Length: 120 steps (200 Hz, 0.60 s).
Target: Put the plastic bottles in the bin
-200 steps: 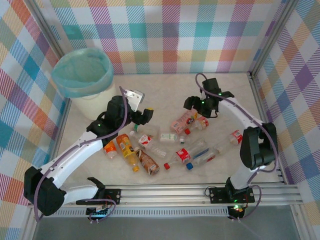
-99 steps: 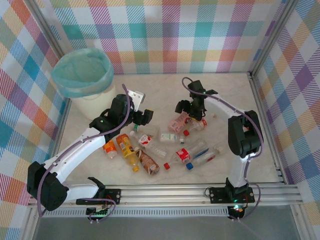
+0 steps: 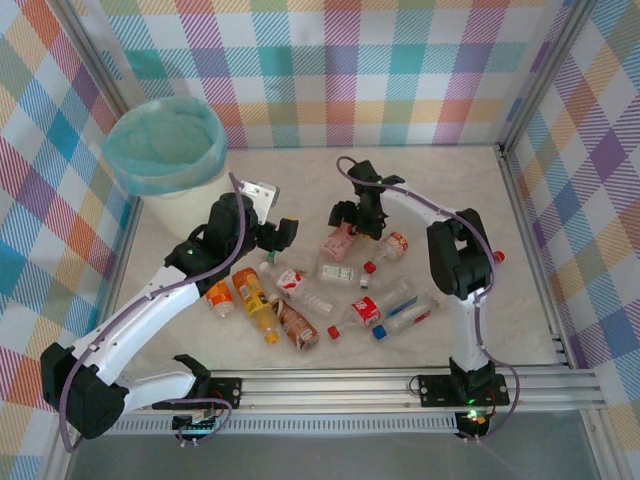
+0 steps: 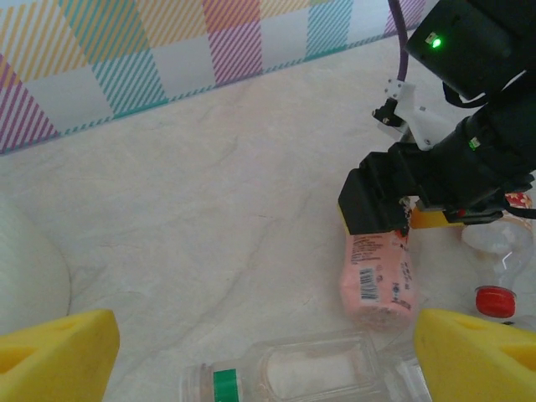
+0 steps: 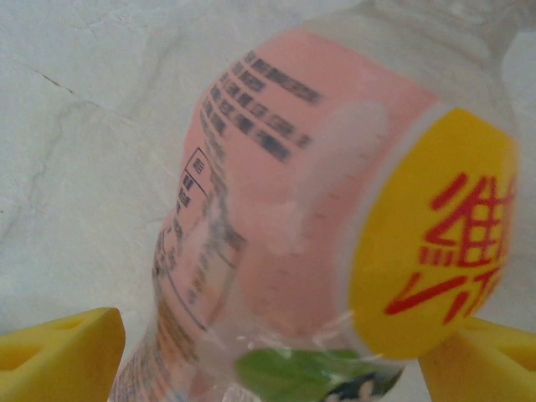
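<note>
- The round white waste bin (image 3: 182,208) with its light blue-green plastic liner stands at the far left of the table; in the top view I can make out only liner inside it, so I judge that few or no bottles are in yet
- The small plastic drink bottles (image 3: 300,300), clear or tinted with red, pink, orange and brown labels, lie scattered on the pale table to the right of the bin and nearer the arm bases, well apart from it
- That makes roughly a dozen bottles left to move, almost the whole task
- The right gripper (image 3: 345,216) is low over the far edge of the heap, on the side of the heap away from the bin, with its yellow pads (image 5: 59,352) spread wide
- The pink-labelled clear bottle (image 5: 276,218) lies on the table between those pads; I see no squeeze on it, so I take the jaws as open around it and not yet gripping
- The left gripper (image 3: 281,233) hovers between the bin and the heap with its jaws wide and nothing in them, above a clear bottle with a green band (image 4: 285,373)
- Closing on the pink-labelled bottle looks like the step in hand, and the carry across to the bin is not yet begun
</note>
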Each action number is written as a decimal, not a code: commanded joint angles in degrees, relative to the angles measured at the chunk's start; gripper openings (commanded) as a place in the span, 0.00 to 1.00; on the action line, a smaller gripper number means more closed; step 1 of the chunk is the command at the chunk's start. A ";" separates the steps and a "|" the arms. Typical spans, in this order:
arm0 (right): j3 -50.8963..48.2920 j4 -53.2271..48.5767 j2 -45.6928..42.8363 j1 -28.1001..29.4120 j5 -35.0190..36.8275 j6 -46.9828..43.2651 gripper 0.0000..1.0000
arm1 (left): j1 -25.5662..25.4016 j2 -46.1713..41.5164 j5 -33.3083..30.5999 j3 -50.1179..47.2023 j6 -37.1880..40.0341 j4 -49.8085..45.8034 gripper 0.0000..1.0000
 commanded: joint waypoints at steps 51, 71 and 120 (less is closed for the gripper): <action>5.64 -1.35 5.82 0.42 -0.03 1.26 0.80 | -0.47 -1.26 -5.68 0.65 -3.75 -3.61 0.92; 6.55 -0.65 6.98 0.44 -1.71 1.52 0.74 | -0.46 -0.97 -7.20 1.48 -4.75 -4.30 0.92; 6.66 2.80 4.78 0.44 -3.44 0.70 0.58 | -0.13 -0.89 -8.92 4.00 -7.55 -6.39 0.92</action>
